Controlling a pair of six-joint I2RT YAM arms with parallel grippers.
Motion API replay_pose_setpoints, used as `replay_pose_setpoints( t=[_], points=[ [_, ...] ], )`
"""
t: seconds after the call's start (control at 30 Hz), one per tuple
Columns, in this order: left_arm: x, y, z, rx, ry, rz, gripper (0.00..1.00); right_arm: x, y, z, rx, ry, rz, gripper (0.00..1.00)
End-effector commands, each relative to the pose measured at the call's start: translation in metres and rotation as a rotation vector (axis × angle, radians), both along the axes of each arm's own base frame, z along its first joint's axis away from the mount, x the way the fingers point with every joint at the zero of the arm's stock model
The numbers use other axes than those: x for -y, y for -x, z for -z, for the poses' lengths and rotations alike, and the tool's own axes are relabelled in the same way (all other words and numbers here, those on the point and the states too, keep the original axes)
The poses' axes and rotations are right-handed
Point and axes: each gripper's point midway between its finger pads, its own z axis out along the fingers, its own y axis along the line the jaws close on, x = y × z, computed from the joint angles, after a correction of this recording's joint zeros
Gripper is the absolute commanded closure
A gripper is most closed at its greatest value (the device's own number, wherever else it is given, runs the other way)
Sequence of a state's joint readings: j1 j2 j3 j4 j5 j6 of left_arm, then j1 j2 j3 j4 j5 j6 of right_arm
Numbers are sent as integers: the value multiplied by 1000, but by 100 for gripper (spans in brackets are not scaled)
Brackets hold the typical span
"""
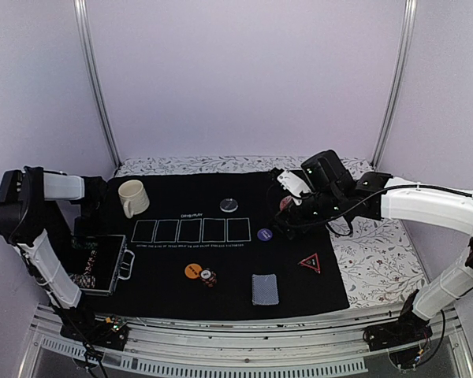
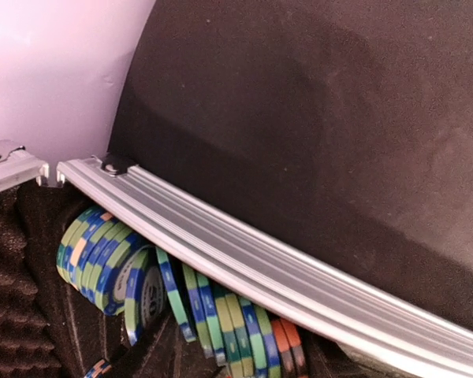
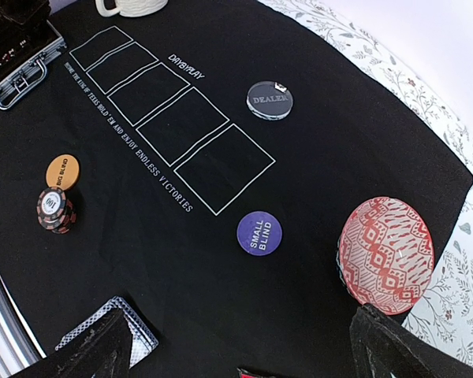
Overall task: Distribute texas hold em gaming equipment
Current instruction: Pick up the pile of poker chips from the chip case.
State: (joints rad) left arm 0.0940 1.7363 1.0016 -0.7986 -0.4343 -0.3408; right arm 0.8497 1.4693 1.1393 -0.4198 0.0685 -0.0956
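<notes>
In the left wrist view, striped green, blue and orange poker chips (image 2: 221, 315) stand on edge in an open case, under its aluminium rim (image 2: 244, 256). My left gripper (image 1: 85, 236) hangs over that case (image 1: 114, 268); its fingers do not show. On the black mat lie a black dealer disc (image 3: 270, 100), a purple small-blind disc (image 3: 259, 233), an orange big-blind disc (image 3: 62, 171), a small chip stack (image 3: 55, 210), a card deck (image 1: 264, 289) and a red-edged triangle marker (image 1: 310, 262). My right gripper (image 3: 243, 315) hovers open and empty above the mat near the purple disc.
A cream mug (image 1: 132, 197) stands at the mat's back left. A red patterned bowl (image 3: 386, 253) sits at the right, close to my right finger. Five printed card outlines (image 1: 191, 230) cross the mat's middle. A floral cloth (image 1: 363, 252) borders the mat.
</notes>
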Motion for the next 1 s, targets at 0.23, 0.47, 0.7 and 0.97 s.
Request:
replay_pose_setpoints(
  t=[0.23, 0.47, 0.7, 0.97],
  points=[
    [-16, -18, -5, 60, -85, -15, 63, 4, 6, 2, -17, 3, -15, 1],
    [-24, -17, -12, 75, -117, -32, 59, 2, 6, 2, -21, 3, -24, 1],
    [-24, -19, -10, 94, -78, -42, 78, 3, 8, 2, -27, 2, -23, 1],
    [-17, -23, -24, 137, -39, -24, 100, 4, 8, -2, -29, 0, -20, 1]
  ],
)
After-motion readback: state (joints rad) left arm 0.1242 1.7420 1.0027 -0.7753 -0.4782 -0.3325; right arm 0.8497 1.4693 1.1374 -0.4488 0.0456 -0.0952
